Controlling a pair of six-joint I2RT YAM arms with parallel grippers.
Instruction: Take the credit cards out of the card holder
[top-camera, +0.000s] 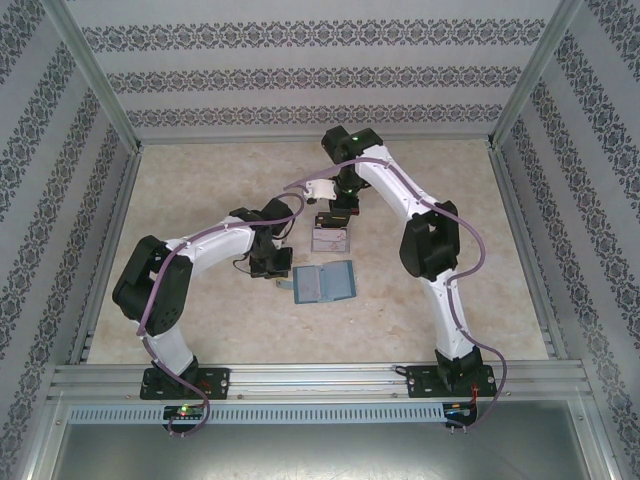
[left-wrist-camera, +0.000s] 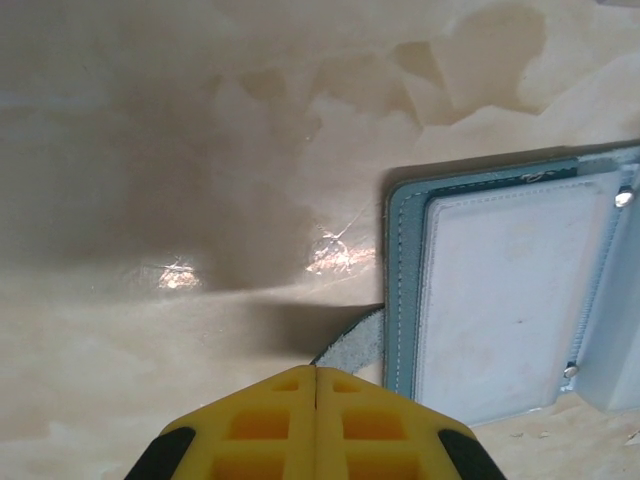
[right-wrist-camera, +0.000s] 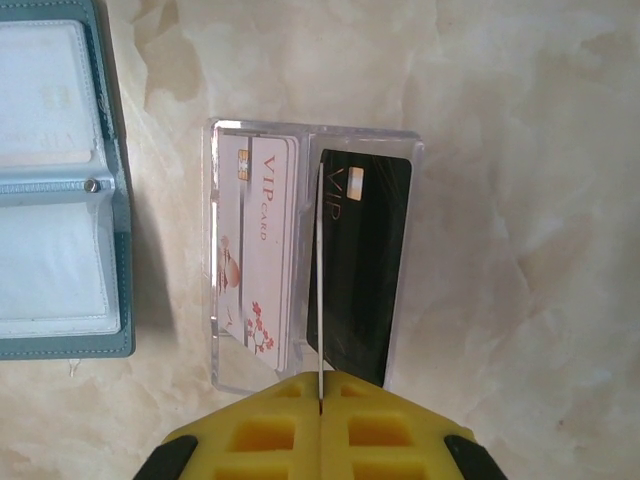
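The card holder (top-camera: 325, 283) lies open and flat on the desk (right-wrist-camera: 520, 200). Its two pale pockets face up and look empty, though the cloudy film could hide a card. Just beside it sits a clear plastic box (right-wrist-camera: 300, 128), with a pale VIP card (right-wrist-camera: 268, 250) on one side and a dark card (right-wrist-camera: 362, 260) on the other.

The right end effector (right-wrist-camera: 320, 385) hangs over the box with its jaws pressed together. A thin pale line runs out of the seam across the box; I cannot tell whether it is a card gripped on edge or the box's divider. The left end effector (left-wrist-camera: 316, 385) is fully closed on nothing, near the holder's outer edge.

The cards look light, stiff, springy and slick, so a protruding short edge is the place to pinch, not the flat face. The holder looks soft and light and would likely slide on the smooth desk, so it wants pinning at a corner.
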